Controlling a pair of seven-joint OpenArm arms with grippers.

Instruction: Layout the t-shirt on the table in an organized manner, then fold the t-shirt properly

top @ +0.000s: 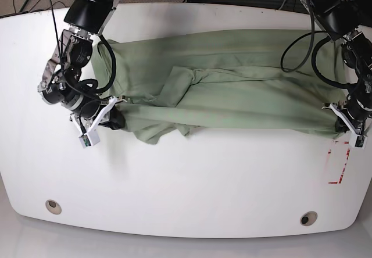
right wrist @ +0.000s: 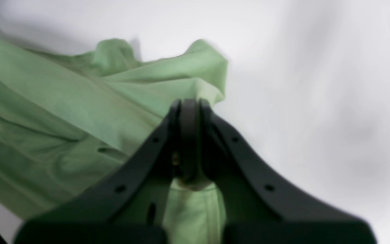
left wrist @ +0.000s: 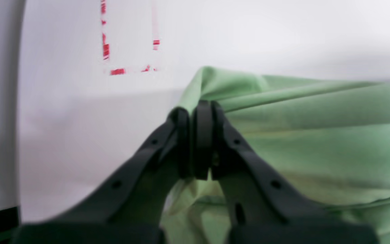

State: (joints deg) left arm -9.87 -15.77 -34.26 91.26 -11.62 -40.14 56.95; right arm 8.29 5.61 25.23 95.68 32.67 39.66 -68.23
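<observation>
Shirt (top: 232, 81) lies stretched across the far half of the table (top: 192, 182), pulled long between the two grippers, with folds and a loose flap near its middle. The near half of the table is bare white, so there is wide room toward the front edge. The red rectangle (top: 339, 164) sits just in front of the left gripper (top: 347, 123), close to the table's side edge. The right gripper (top: 110, 111) is near the opposite side, with some bare table beyond it.

Left gripper is pressed together on a corner of the shirt; right gripper pinches the other end in the same way. Both wrist views are blurred, and the fingers hide the pinched cloth itself. Arms are cut off at the top of the base view.

Count: one shirt, two grippers, two round holes (top: 53, 206) in the table, one red rectangle.
</observation>
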